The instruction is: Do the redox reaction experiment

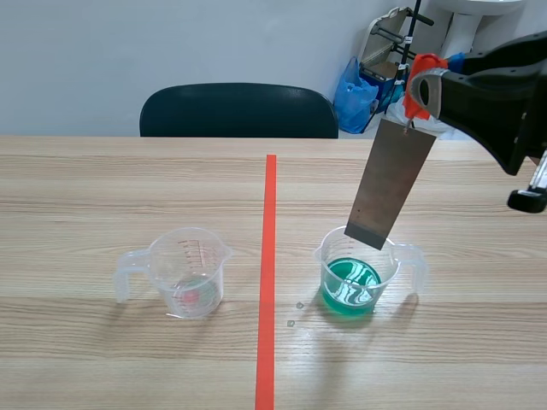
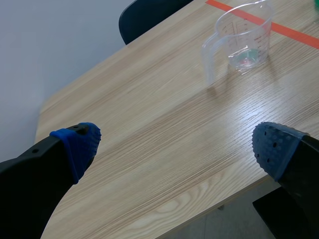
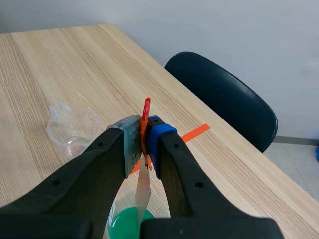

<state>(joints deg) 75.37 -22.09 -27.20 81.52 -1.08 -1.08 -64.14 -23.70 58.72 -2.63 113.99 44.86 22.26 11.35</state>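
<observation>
A grey metal plate (image 1: 393, 184) with an orange clip at its top hangs tilted from my right gripper (image 1: 423, 81), which is shut on it high above the table. The plate's lower edge sits just over the rim of a clear beaker holding green liquid (image 1: 350, 286), right of the tape line. From the right wrist view the plate (image 3: 143, 189) drops between the fingers toward the green liquid (image 3: 127, 221). A second clear beaker (image 1: 188, 273), nearly empty, stands left of the line. My left gripper (image 2: 174, 147) is open off the table's near-left edge, far from that beaker (image 2: 244, 37).
An orange-red tape line (image 1: 268, 273) splits the wooden table. A dark chair (image 1: 239, 111) stands at the far side. A blue bag (image 1: 355, 94) and equipment sit behind at the right.
</observation>
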